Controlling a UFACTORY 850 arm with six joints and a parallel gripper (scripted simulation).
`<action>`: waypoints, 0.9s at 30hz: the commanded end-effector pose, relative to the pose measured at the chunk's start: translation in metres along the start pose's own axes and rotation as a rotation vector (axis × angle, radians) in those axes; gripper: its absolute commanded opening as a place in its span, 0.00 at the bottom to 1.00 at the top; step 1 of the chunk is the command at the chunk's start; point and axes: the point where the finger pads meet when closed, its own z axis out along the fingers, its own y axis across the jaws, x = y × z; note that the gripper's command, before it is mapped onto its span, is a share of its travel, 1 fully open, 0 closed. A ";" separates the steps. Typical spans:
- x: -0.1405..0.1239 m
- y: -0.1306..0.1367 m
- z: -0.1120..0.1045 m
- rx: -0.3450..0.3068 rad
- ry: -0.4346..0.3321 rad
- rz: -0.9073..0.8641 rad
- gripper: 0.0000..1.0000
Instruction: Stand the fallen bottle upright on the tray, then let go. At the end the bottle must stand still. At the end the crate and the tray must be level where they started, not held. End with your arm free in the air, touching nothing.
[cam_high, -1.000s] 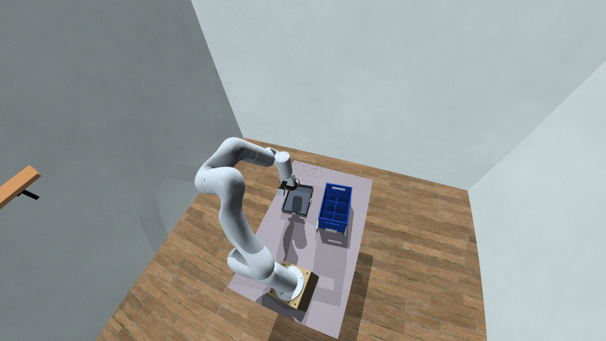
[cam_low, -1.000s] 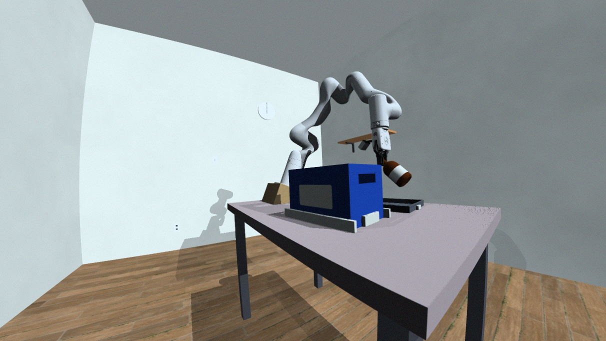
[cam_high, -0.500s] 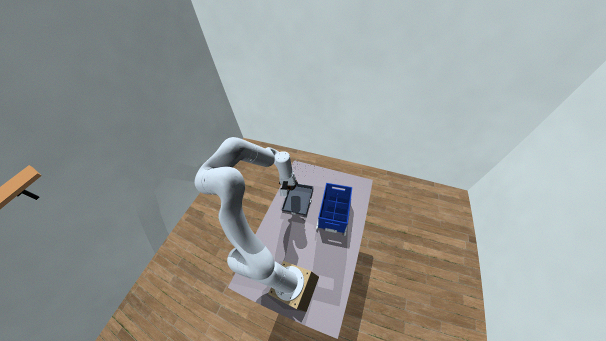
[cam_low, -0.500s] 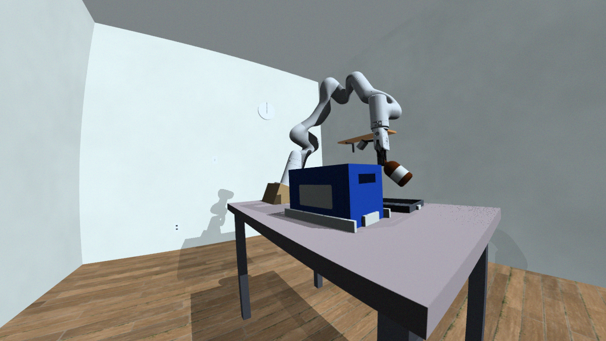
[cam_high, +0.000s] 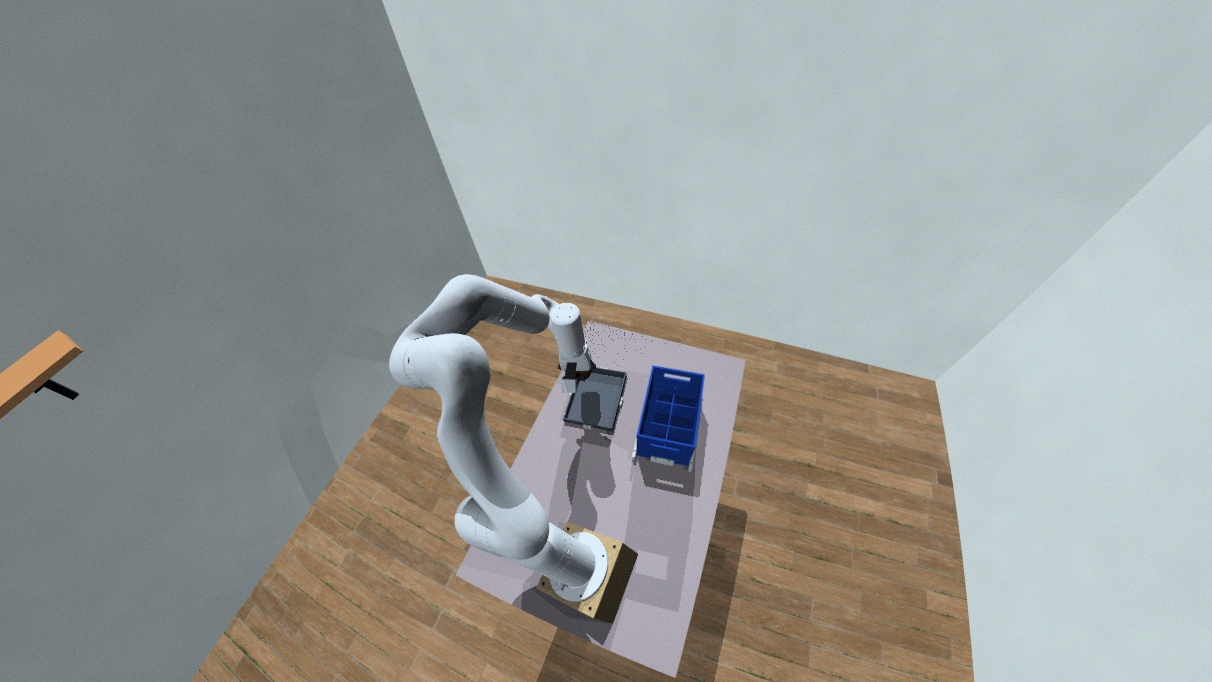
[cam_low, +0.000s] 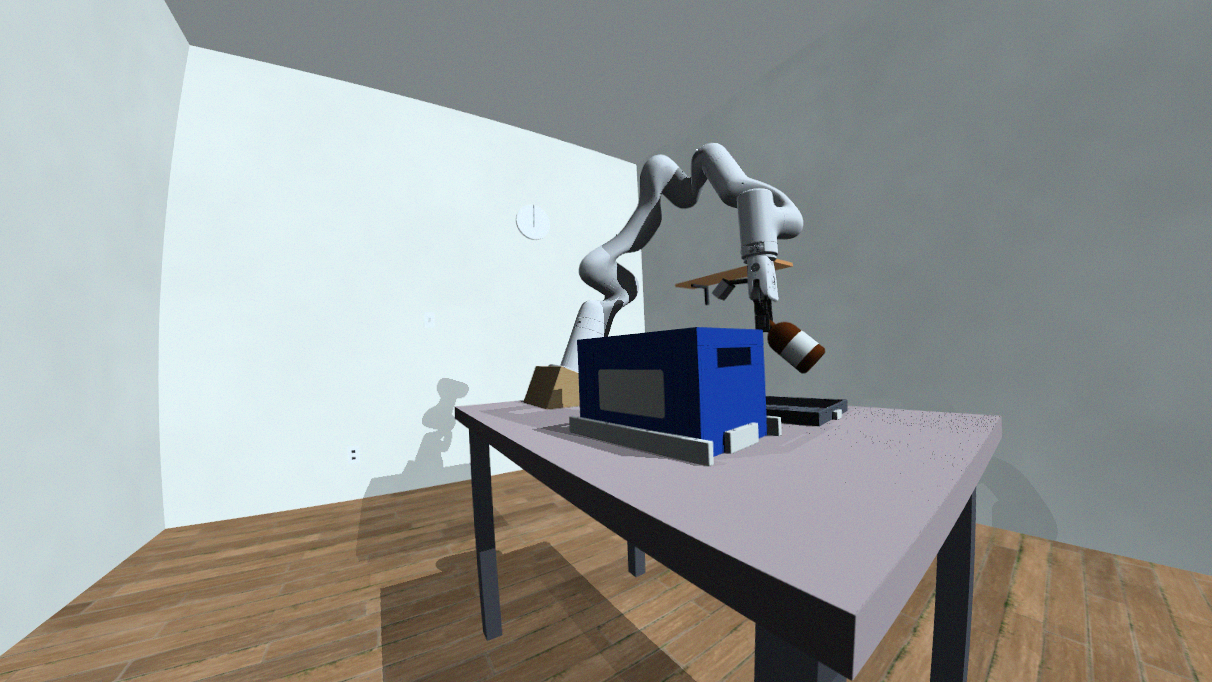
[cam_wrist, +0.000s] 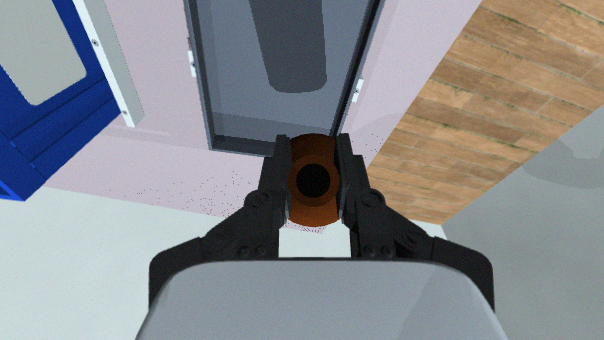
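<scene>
My gripper (cam_wrist: 312, 152) is shut on the neck of a brown bottle (cam_low: 795, 346) with a white label. The bottle hangs tilted in the air, its base pointing down and away from the crate, well above the table. In the wrist view I look down the bottle's dark mouth (cam_wrist: 312, 181) between the black fingers. The dark grey tray (cam_wrist: 280, 70) lies flat on the table below and ahead of the bottle; it also shows in the overhead view (cam_high: 595, 398) and low behind the crate in the side view (cam_low: 805, 408). The bottle's shadow falls inside the tray.
A blue crate (cam_high: 671, 415) with inner dividers stands beside the tray, held by grey stop blocks (cam_low: 639, 438); it shows at the left edge of the wrist view (cam_wrist: 45, 95). The table edge and the wood floor (cam_wrist: 480, 100) lie close to the tray's other side.
</scene>
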 end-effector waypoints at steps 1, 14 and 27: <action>-0.001 0.000 -0.001 0.000 -0.002 0.000 0.00; -0.001 0.000 -0.001 0.000 -0.002 -0.043 0.00; -0.001 0.000 -0.001 0.001 -0.002 -0.230 0.00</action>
